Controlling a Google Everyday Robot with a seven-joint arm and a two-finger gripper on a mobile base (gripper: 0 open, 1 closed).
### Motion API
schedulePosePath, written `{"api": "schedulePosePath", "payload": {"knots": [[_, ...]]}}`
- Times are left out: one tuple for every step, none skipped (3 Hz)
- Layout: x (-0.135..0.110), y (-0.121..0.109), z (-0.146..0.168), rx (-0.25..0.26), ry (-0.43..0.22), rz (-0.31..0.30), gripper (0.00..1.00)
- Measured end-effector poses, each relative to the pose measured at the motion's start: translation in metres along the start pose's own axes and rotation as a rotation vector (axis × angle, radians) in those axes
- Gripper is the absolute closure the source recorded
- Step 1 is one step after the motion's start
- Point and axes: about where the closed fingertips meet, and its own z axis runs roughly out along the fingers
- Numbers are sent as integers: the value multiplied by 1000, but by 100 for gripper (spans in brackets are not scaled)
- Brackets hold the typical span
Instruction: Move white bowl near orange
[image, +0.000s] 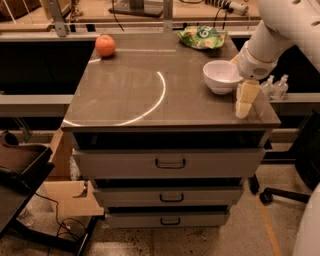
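The white bowl (221, 76) stands on the right side of the grey cabinet top (150, 100). The orange (105, 45) lies at the far left corner of the top, well apart from the bowl. My gripper (246, 102) hangs from the white arm (272, 35) at the right edge of the top, just right of and in front of the bowl, its tip close to the surface. It holds nothing that I can see.
A green snack bag (202, 36) lies at the back right, behind the bowl. A white arc is marked across the top. Two small bottles (275, 86) stand beyond the right edge. Drawers (170, 163) are below; a cardboard box and a black chair are on the floor at left.
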Motion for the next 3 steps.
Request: {"api": "schedulePosePath", "payload": {"knots": [[-8, 2, 6, -47, 49, -104, 0], [-8, 2, 6, -47, 49, -105, 0], [-8, 2, 9, -49, 48, -105, 18]]}}
